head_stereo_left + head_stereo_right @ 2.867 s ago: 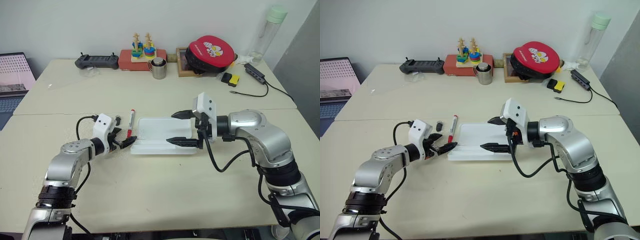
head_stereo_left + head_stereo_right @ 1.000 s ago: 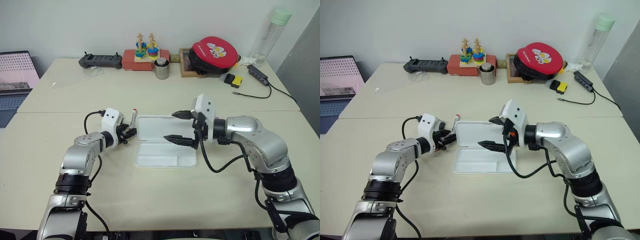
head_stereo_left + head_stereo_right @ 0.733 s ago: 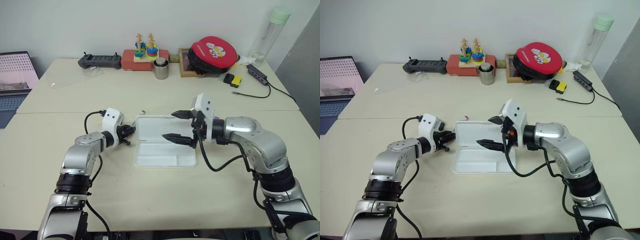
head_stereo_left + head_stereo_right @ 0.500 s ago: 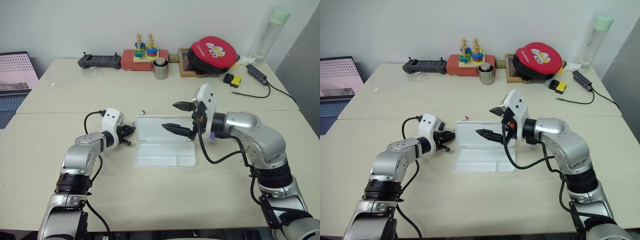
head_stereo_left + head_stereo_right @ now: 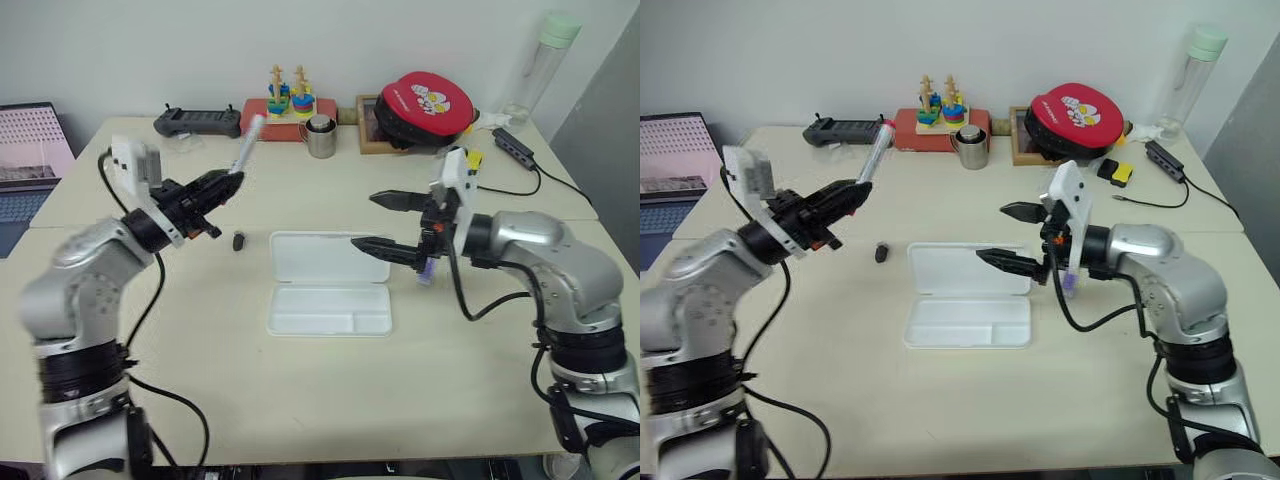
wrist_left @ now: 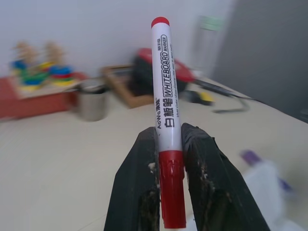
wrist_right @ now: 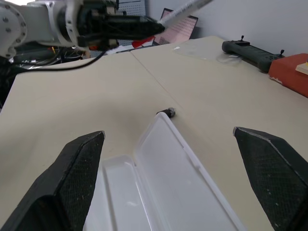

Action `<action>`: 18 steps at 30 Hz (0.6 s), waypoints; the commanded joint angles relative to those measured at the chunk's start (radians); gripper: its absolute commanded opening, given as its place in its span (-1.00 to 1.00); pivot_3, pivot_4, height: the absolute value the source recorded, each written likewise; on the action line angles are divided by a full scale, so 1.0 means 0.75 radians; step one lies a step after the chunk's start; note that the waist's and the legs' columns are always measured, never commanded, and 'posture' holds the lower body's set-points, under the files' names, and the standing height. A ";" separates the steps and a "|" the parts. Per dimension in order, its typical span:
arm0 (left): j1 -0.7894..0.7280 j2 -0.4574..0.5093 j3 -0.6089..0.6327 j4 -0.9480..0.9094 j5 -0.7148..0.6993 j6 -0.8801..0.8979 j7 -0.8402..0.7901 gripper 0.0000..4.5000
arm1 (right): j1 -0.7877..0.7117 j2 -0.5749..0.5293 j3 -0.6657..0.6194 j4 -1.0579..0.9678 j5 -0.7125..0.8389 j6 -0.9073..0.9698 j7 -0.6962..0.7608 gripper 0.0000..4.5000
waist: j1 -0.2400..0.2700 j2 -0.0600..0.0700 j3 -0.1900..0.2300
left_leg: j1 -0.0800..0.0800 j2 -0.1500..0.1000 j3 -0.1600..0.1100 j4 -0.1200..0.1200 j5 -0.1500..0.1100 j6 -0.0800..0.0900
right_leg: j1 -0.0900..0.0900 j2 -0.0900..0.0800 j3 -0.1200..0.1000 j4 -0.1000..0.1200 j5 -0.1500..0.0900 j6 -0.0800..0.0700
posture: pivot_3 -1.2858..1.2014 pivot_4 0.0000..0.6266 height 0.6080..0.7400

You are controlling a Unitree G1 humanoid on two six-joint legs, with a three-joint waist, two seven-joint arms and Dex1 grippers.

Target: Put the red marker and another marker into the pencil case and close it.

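Note:
My left gripper is shut on the red marker and holds it in the air, left of and behind the pencil case. In the left wrist view the fingers clamp the red cap end, and the white barrel sticks out past them. The white case lies open and flat at mid-table, its tray nearest me. My right gripper hovers open over the case's right edge, with nothing in it. The purple highlighter lies on the table just right of the case, below that wrist.
A small black cap lies left of the case. Along the far edge stand a black controller, a red box with a stacking toy, a metal cup and a red pouch. A laptop sits far left.
My left gripper has shut on the red marker and lifted it straight up, off the table. The right gripper has shifted right, still open, uncovering the highlighter.

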 commanded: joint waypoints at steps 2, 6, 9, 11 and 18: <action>0.119 0.227 -0.368 -0.086 0.203 -0.157 -0.333 -0.81 | 0.030 -0.132 -0.033 -0.046 0.023 -0.012 0.093 1.00 | 0.001 0.002 0.001 | 0.000 0.000 0.001 0.000 0.000 0.000 | 0.000 0.000 0.000 0.000 0.000 0.000 | 0.03 -0.52 1.00; 0.087 0.240 -0.568 0.026 0.384 -0.348 -0.432 -0.81 | 0.080 -0.192 -0.023 -0.097 0.030 0.006 0.101 1.00 | 0.006 0.002 0.002 | 0.000 0.002 0.001 0.000 0.000 0.000 | 0.000 0.002 0.000 0.000 0.000 0.000 | 0.03 -0.52 1.00; 0.048 0.225 -0.687 0.161 0.551 -0.536 -0.473 -0.81 | 0.114 -0.201 -0.019 -0.143 0.039 0.027 0.079 1.00 | 0.007 0.002 0.002 | 0.000 0.001 0.001 0.000 0.000 0.000 | 0.000 0.001 0.000 0.000 0.000 0.000 | 0.03 -0.52 1.00; -0.001 0.192 -0.746 0.245 0.625 -0.625 -0.497 -0.81 | 0.138 -0.204 -0.014 -0.180 0.042 0.049 0.060 1.00 | 0.006 0.002 0.002 | -0.001 0.001 0.002 0.000 0.000 0.000 | -0.001 0.001 0.000 0.000 0.000 0.000 | 0.03 -0.52 1.00; -0.132 0.076 -0.827 0.474 0.766 -0.848 -0.531 -0.81 | 0.232 -0.241 0.000 -0.281 0.035 0.110 -0.005 1.00 | 0.018 0.001 0.002 | -0.002 0.000 0.001 0.001 0.000 0.000 | -0.001 0.001 -0.002 0.000 0.000 0.000 | 0.03 -0.52 1.00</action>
